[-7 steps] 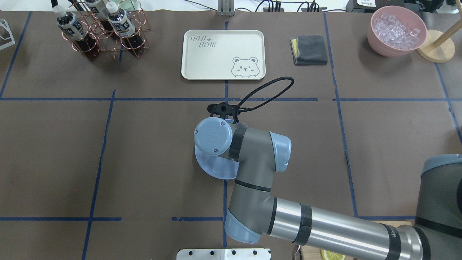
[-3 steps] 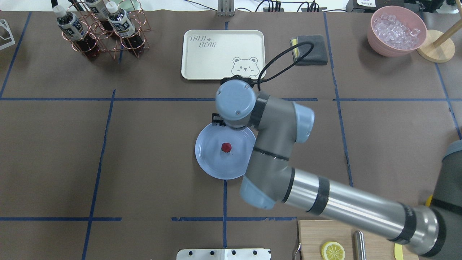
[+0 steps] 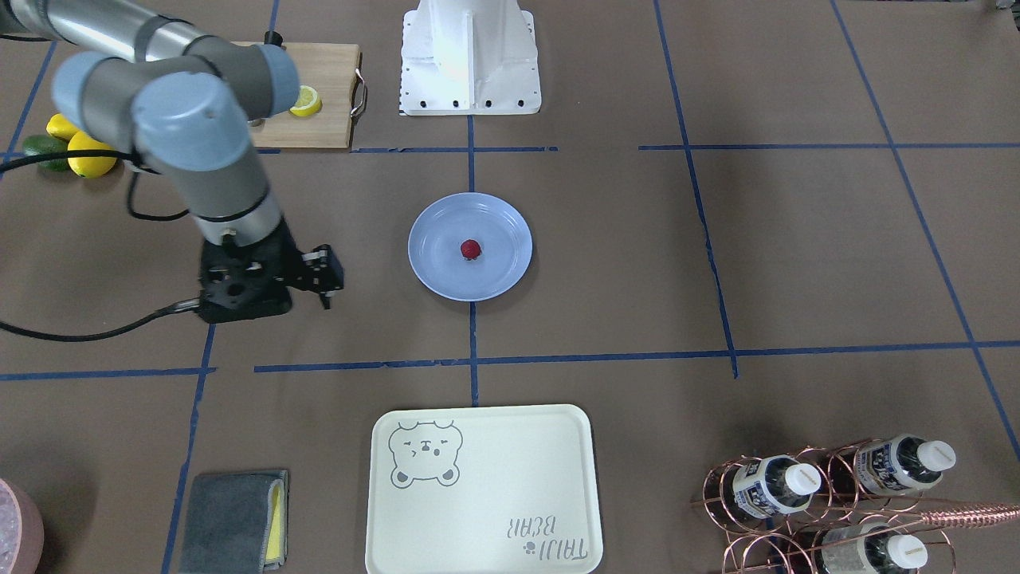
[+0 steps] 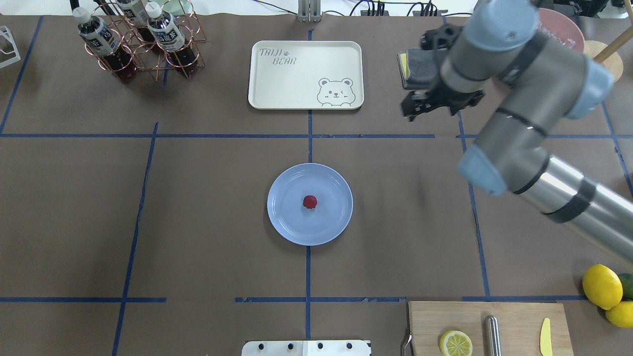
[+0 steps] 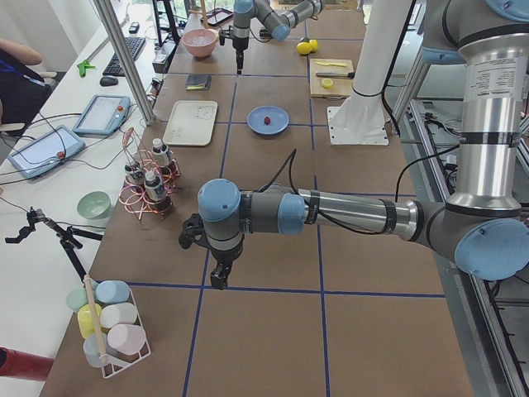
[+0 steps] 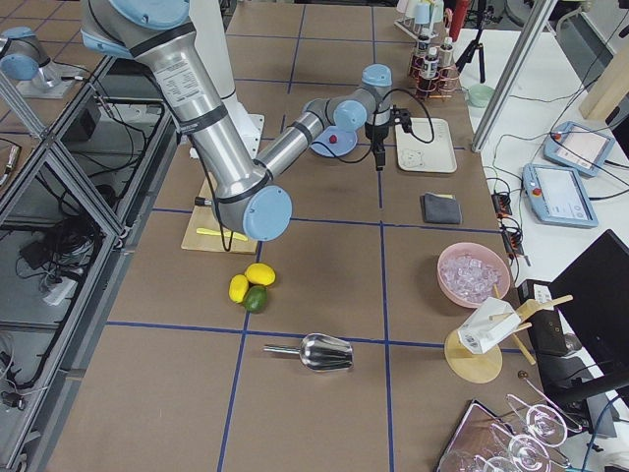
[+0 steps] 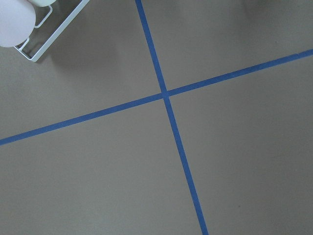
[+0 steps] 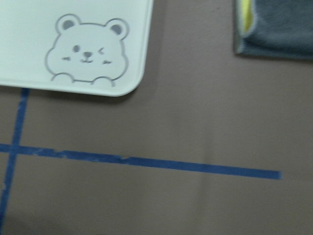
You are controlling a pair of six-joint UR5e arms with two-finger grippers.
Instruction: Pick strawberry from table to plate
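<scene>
The tiny dark-red bumpy strawberry (image 4: 310, 201) is seen at the centre of the round glossy light-blue plate (image 4: 289, 220), set mid-way across the brown-paper table (image 4: 207, 198). The right pincer (image 4: 413, 108) is held well apart, nearer the operators' edge, seemingly spread. The left pincer (image 5: 218, 279) is seen from one side only, so its state cannot be told.

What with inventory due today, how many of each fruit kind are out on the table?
Strawberry: 1
Whole lemons: 2
Cut lemon: 1
Avocado: 1
Total: 5
</scene>
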